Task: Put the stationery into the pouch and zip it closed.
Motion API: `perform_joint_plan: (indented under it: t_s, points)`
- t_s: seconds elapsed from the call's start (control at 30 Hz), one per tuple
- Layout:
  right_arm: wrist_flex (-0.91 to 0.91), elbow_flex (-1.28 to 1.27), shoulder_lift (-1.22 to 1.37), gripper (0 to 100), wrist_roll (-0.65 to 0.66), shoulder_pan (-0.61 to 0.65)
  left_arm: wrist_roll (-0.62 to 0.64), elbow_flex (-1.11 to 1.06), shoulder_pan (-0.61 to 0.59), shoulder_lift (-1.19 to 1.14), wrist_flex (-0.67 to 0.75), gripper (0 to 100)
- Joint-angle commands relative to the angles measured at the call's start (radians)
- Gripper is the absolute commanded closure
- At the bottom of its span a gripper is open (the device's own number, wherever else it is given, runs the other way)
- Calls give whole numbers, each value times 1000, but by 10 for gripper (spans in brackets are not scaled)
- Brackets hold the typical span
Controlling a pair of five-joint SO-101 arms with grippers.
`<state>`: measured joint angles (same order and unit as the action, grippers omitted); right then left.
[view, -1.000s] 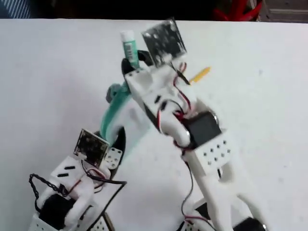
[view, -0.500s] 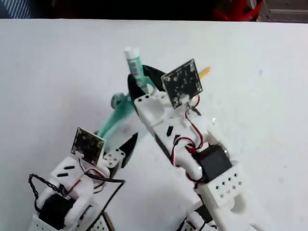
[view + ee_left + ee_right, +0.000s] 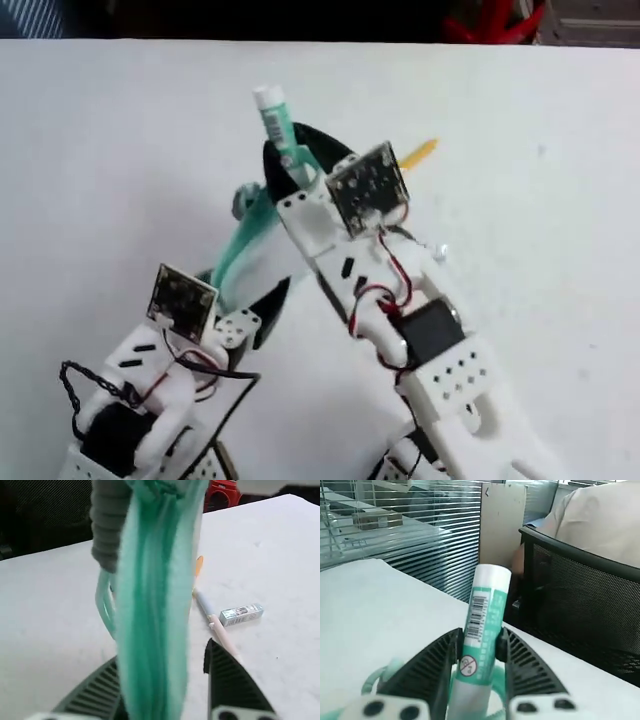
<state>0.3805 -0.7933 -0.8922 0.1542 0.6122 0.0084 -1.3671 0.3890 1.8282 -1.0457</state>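
Note:
My right gripper (image 3: 291, 163) is shut on a glue stick (image 3: 271, 117) with a white cap and teal label, holding it tilted over the far end of the teal pouch (image 3: 238, 252). In the right wrist view the glue stick (image 3: 484, 622) sits clamped between the black fingers (image 3: 427, 667) of the right gripper (image 3: 479, 637). My left gripper (image 3: 162, 652) is open around the near part of the pouch (image 3: 155, 605), which stands upright on edge. In the high view the left gripper (image 3: 246, 303) is at lower left.
A pen (image 3: 212, 617) with a yellow end (image 3: 418, 153) and a small grey box (image 3: 241, 614) lie on the white table (image 3: 120, 140) beyond the pouch. A grey loop (image 3: 105, 535) hangs at the pouch's far end. A black chair (image 3: 580, 600) stands past the table edge.
The right arm has drawn back toward the near side and turned its wrist, keeping the glue stick over the pouch's far end. The left arm has stayed put with the pouch.

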Motion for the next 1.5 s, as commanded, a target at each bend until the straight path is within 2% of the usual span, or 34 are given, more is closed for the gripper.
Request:
perform_joint_plan:
  t_s: [0.0, 0.13, 0.2, 0.27, 0.47, 0.73, 0.93, 1.13, 1.23, 1.47]
  points:
    - [10, 2, -59, 981, 12, 35, 9, 26, 5, 1, 18, 827]
    - [-28, 2, -67, 981, 12, 38, 6, 26, 5, 1, 29, 942]
    - [-25, 0, -68, 981, 12, 36, -35, 26, 5, 1, 37, 982]
    - [-7, -2, -76, 981, 9, 35, -74, 26, 7, 1, 40, 974]
    - [76, -5, -131, 981, 8, 44, -75, 26, 7, 1, 40, 978]
    - [277, -17, -343, 981, 14, 85, -74, 28, 7, 1, 40, 979]
    - [288, -101, -427, 981, 15, 111, -74, 28, 7, 1, 34, 979]
    - [180, -129, -320, 981, 15, 107, -74, 28, 7, 1, 35, 979]
    - [182, -54, -234, 981, 15, 107, -74, 28, 7, 1, 34, 979]
    - [412, 273, -62, 981, 8, 54, -74, 28, 7, 1, 32, 979]
